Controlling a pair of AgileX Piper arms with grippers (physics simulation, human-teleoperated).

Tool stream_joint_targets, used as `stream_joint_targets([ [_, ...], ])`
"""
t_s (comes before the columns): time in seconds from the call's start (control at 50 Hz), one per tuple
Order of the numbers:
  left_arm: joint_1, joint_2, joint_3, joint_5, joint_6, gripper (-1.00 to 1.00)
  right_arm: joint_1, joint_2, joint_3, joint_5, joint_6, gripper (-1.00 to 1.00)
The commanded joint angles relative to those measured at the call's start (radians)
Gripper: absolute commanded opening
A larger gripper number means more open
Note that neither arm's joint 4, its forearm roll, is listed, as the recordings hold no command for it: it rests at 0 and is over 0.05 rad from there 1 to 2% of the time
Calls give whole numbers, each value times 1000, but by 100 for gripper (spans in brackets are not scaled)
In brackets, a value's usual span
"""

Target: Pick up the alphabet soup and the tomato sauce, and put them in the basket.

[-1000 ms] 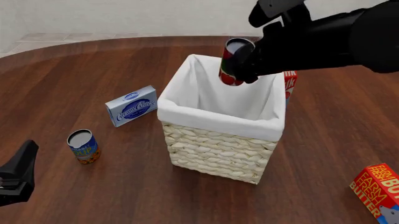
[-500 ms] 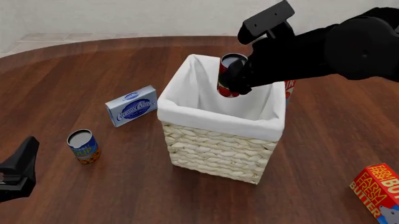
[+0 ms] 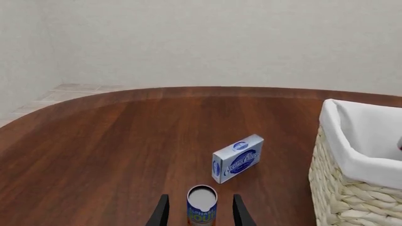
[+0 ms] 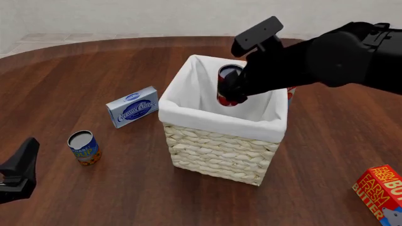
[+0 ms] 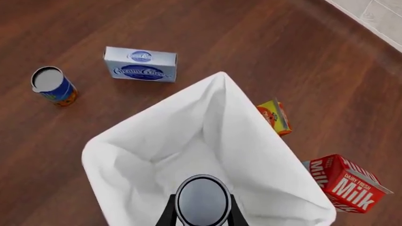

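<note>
The alphabet soup (image 4: 84, 147), a blue and orange can with a silver top, stands on the table left of the basket (image 4: 213, 120). My left gripper (image 4: 18, 175) is open, low at the front left and short of the can. In the left wrist view the alphabet soup (image 3: 202, 205) lies ahead between the fingers (image 3: 162, 213). My right gripper (image 4: 234, 90) is shut on the tomato sauce (image 4: 227, 84), a red can tilted over the basket's opening, its lower end below the far rim. From the right wrist, the tomato sauce (image 5: 202, 201) hangs above the white liner (image 5: 157, 141).
A blue cream cheese box (image 4: 132, 107) lies between the soup can and the basket. A red milk carton (image 5: 342, 183) and a small orange box (image 5: 274, 116) stand behind the basket. A red butter box (image 4: 380, 190) sits at the front right.
The right gripper has carried the tomato sauce down and slightly left, from above the basket's far rim into its opening. The left gripper has hardly moved.
</note>
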Motion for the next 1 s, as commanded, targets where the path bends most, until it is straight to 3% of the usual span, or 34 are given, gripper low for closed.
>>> stream_joint_targets([
  [0.02,0,-33,0,33,-1,100,-8,23,-1,-11,16,-100],
  [0.56,3,-79,0,79,-3,100,-28,73,-2,-27,7,-100],
  [0.58,3,-79,0,79,-3,100,-25,71,1,-27,7,100],
  [1.0,2,-16,0,17,1,100,-16,54,-3,-18,19,100],
])
